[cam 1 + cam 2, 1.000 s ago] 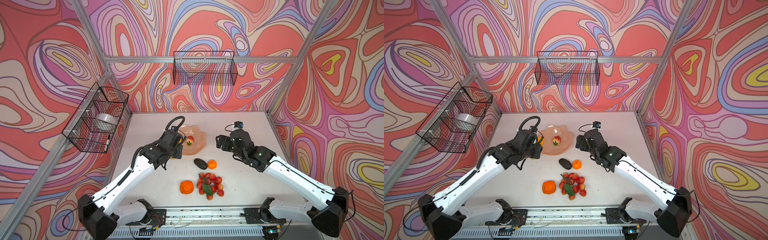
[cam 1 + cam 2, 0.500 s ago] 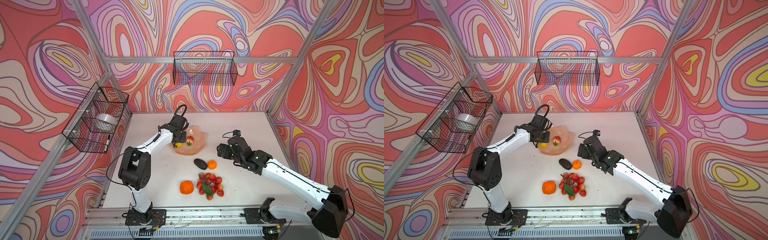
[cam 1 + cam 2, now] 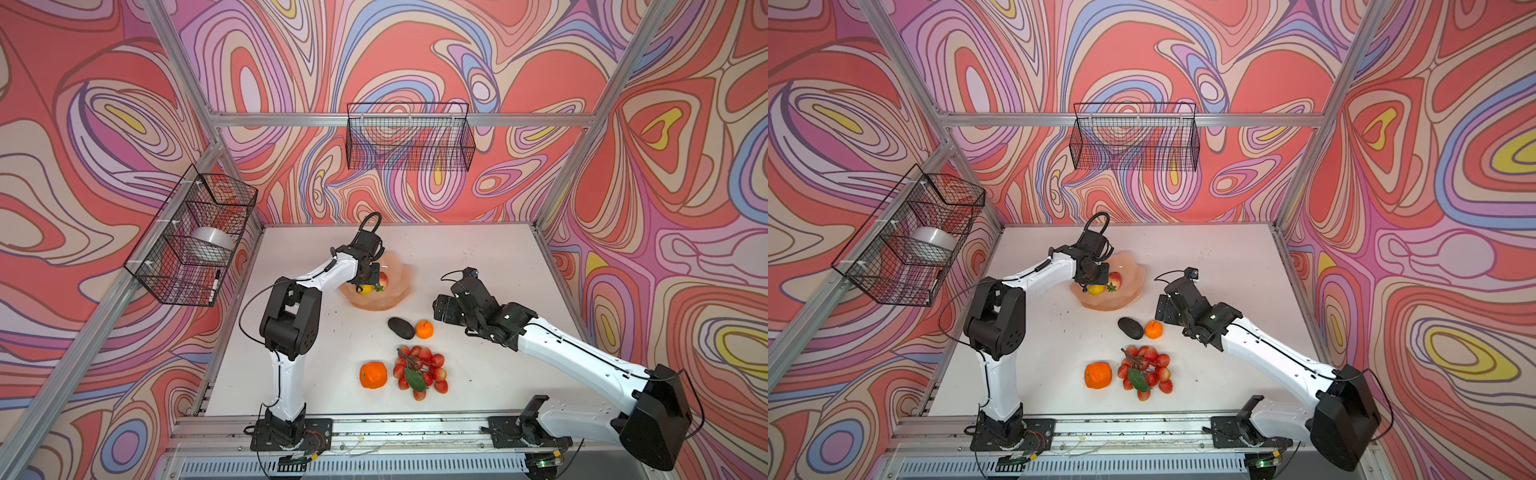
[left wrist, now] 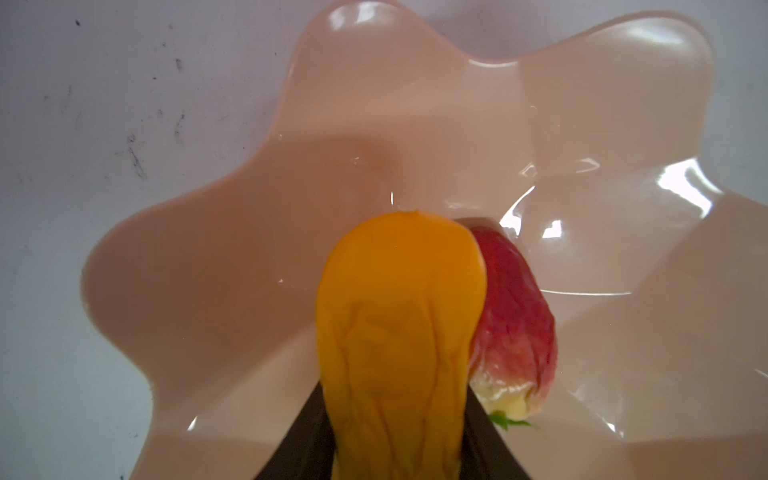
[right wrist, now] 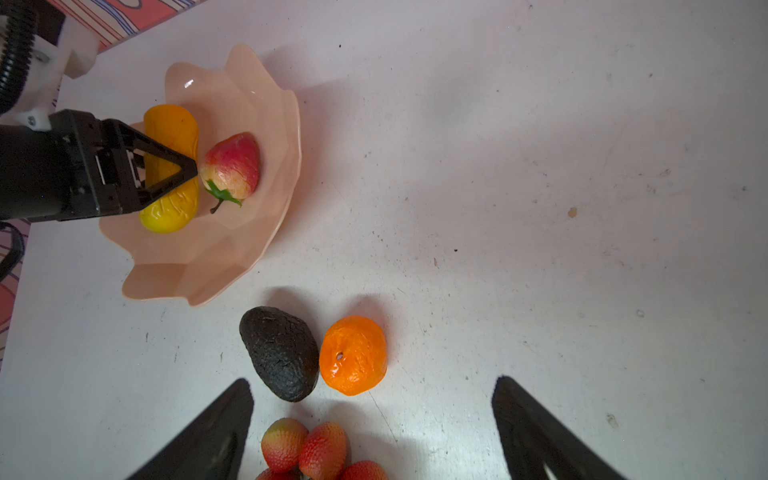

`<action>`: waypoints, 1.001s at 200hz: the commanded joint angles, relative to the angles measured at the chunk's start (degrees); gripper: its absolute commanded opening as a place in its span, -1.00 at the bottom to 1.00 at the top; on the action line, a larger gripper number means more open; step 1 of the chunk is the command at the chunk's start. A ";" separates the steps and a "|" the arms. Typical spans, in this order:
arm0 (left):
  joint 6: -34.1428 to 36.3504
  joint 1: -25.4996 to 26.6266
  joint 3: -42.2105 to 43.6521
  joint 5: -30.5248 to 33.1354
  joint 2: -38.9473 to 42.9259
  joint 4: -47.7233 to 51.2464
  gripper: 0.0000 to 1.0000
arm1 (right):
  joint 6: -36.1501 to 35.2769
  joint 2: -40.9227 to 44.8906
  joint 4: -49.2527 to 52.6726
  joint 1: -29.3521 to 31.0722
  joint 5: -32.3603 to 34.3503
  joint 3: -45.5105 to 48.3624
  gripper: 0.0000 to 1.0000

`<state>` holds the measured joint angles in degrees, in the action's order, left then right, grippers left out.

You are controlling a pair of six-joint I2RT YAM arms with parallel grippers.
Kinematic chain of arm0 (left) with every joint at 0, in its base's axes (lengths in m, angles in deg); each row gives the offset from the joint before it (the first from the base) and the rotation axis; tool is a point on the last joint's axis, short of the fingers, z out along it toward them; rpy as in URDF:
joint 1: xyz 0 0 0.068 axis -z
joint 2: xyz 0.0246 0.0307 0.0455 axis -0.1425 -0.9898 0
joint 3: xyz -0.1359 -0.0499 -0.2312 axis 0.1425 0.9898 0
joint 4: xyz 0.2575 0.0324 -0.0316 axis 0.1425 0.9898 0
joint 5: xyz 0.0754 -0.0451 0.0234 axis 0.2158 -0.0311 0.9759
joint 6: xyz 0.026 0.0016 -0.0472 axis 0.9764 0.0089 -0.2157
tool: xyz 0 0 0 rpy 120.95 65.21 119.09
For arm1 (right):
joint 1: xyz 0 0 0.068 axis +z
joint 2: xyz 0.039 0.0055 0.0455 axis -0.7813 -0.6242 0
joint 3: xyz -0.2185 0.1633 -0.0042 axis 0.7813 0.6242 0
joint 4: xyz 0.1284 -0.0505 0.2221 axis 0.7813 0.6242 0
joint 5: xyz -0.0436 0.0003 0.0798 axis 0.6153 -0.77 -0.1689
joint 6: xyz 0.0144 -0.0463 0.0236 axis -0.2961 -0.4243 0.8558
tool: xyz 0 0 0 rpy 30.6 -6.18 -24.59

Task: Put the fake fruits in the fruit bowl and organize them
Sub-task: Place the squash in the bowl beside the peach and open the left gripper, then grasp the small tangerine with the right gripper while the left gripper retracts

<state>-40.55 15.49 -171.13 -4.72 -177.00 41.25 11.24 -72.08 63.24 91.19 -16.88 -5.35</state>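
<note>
Since the earlier frame the left arm has come down and carried the left gripper (image 3: 365,284) from the bowl's near-left edge to over its inside. The right gripper (image 5: 372,380) has drawn slightly nearer, and the fruits on the table lie as before.

Hidden parts: in both top views the left gripper covers most of the yellow-orange gourd (image 5: 170,208), and only its yellow end shows. In the left wrist view that end is cut off by the frame, the fingers (image 4: 309,436) show only in part, and the gourd masks half of the red-pink peach (image 4: 515,316). The right wrist view cuts off all but a few berries of the berry bunch (image 3: 419,370).

Left jaws are starting to open around the gourd, one finger against each flank. It appears to rest inside the peach-pink fruit bowl (image 3: 399,298), far of centre on the white table (image 3: 478,257). Its long axis runs roughly near–far, yellow end nearest. The peach touches its right side, nearly parallel, with the stem and leaf toward the near side.

Right jaws stand wide apart and hold nothing, above the table to the right of the avocado (image 3: 401,328) and small tangerine (image 3: 424,329), which touch. The big orange (image 3: 372,375) sits just left of the berries.
</note>
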 commanded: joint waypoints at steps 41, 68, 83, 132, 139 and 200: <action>-1.89 -0.30 -0.86 -3.73 2.76 1.32 0.39 | -0.34 -5.33 -0.71 -0.13 -2.72 0.45 0.86; -1.97 -0.72 1.86 -4.42 9.44 -1.50 0.44 | -0.36 -9.00 -3.04 -0.05 -6.19 0.46 0.81; -1.92 -0.83 4.00 -3.54 15.31 -3.44 0.47 | 0.21 -11.25 -4.19 -0.08 -8.14 0.41 0.77; -0.82 -0.87 22.53 0.35 42.25 -17.29 0.69 | 2.23 -18.25 -8.01 1.71 -9.97 0.54 0.71; -1.16 -0.91 25.84 0.37 45.86 -18.69 0.71 | 2.74 -19.16 -8.42 1.85 -9.73 0.61 0.69; -10.36 -0.84 47.61 7.18 76.38 -8.94 0.82 | 5.68 -24.81 -10.25 2.11 -8.21 0.71 0.14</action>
<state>-45.63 14.72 -128.92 -1.96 -109.05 26.32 15.18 -96.03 54.45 93.09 -26.17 -5.33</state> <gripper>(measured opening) 0.897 0.655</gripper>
